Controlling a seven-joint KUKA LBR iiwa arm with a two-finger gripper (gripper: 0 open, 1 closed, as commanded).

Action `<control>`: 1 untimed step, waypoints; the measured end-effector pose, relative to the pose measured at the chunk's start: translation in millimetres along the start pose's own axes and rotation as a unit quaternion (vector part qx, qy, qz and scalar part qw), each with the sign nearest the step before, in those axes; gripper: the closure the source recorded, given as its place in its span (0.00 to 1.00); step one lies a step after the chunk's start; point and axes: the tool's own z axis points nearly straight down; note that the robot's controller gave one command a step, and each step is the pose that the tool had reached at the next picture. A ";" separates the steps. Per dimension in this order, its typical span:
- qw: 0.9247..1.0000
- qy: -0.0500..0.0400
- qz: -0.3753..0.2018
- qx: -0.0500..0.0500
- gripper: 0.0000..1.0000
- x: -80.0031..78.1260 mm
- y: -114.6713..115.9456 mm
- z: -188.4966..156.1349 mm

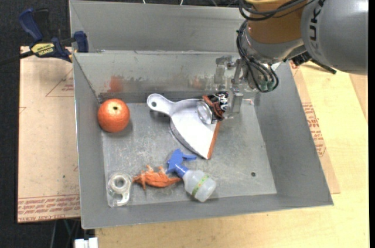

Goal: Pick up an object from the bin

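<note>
My gripper (234,94) hangs low over the back right of the bin floor, just right of a white dustpan (190,126) with an orange edge. A small black, white and orange thing (216,105) lies at the dustpan's upper right corner, right against the gripper's left side. Whether it is held cannot be made out. The dustpan's handle points back left.
A red apple (113,115) sits at the left. Along the front lie a clear tape roll (119,187), an orange lobster-like toy (153,178) and a blue and white spray-bottle top (190,175). The arm with its orange cover stands over the right back wall.
</note>
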 end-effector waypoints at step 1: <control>1.000 -0.004 0.000 0.000 0.00 -1.3 0.0 -5.5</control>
